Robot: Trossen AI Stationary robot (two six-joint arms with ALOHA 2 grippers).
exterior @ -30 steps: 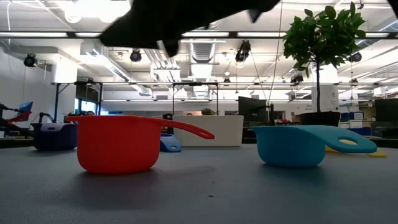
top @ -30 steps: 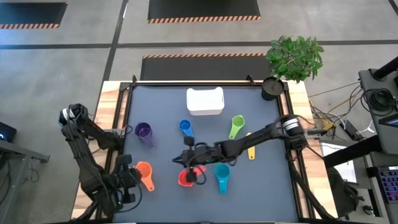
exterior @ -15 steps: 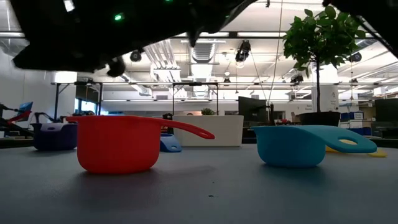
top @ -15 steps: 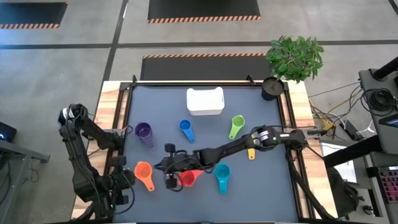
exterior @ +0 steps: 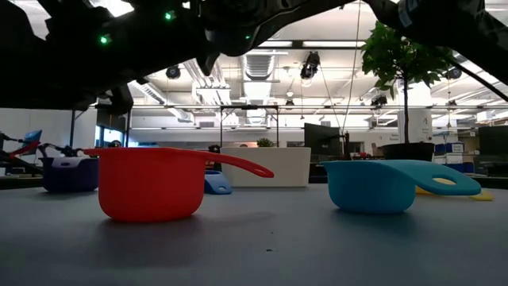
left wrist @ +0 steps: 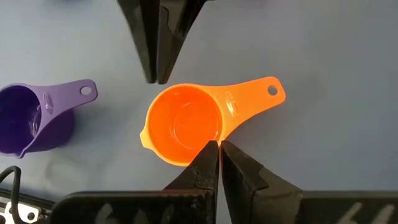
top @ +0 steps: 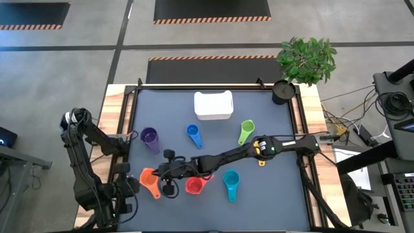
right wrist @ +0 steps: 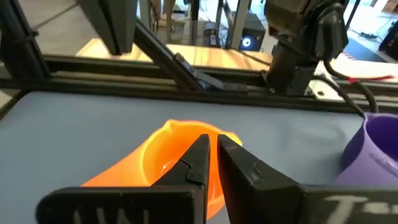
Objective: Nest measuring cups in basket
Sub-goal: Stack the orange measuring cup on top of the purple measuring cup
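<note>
The left gripper [top: 123,194] waits at the table's near left corner, fingers [left wrist: 208,165] pressed together on nothing, looking down on the orange cup [left wrist: 186,121] and the purple cup [left wrist: 37,118] beside it. The right arm reaches across the mat [top: 272,194] from the far right side, and the right gripper [top: 163,181] hangs at the orange cup [top: 149,179], its fingers [right wrist: 199,158] nearly closed with only a thin gap between them, their tips over the cup's rim; whether they touch the rim cannot be told. Just to the right of that cup sits the red cup [top: 193,186], upright with its handle pointing right in the low view [exterior: 151,183], partly under the arm. Next along is the teal cup [top: 231,181], upright in the low view [exterior: 381,185]. A yellow cup [top: 261,159] shows only as a sliver under the arm near its elbow joint. Farther back stand the purple cup [top: 149,137] on the left, the blue cup [top: 193,133] in the middle and the green cup [top: 246,131] on the right. The white basket [top: 213,105] sits near the far edge, close behind the blue cup. A black cup [top: 282,91] and a plant [top: 307,59] stand at the far right corner
</note>
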